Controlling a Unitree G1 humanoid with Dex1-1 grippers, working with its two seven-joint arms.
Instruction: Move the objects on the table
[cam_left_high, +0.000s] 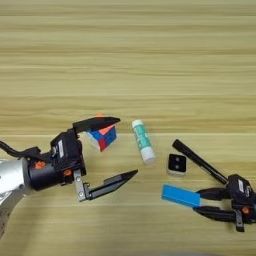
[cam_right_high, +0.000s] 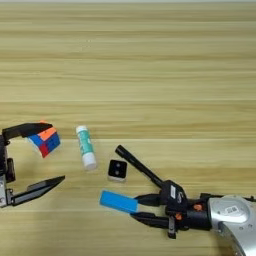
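Left eye view: the left hand (cam_left_high: 112, 150) reaches in from the left edge with its two black fingers spread wide and holding nothing. The upper finger lies over the top of the puzzle cube (cam_left_high: 103, 136); whether it touches cannot be told. The lower finger points toward the glue stick (cam_left_high: 142, 141), which lies flat just right of the cube. Right of the stick sits the small black-and-white square piece (cam_left_high: 177, 164), and below it the flat blue block (cam_left_high: 181, 195). The right hand (cam_left_high: 202, 201) shows only in part at the right edge, its fingers parted and their tips at the block's right end. A black rod (cam_left_high: 199, 161) slants from near the square piece to that hand.

Right eye view: the right hand (cam_right_high: 140, 207) appears whole with its silver forearm, fingers slightly parted at the end of the blue block (cam_right_high: 118, 201). The left hand (cam_right_high: 44, 155) is cut by the left edge. The desk (cam_right_high: 150, 60) lies bare across the whole far half, with open room right of the rod.
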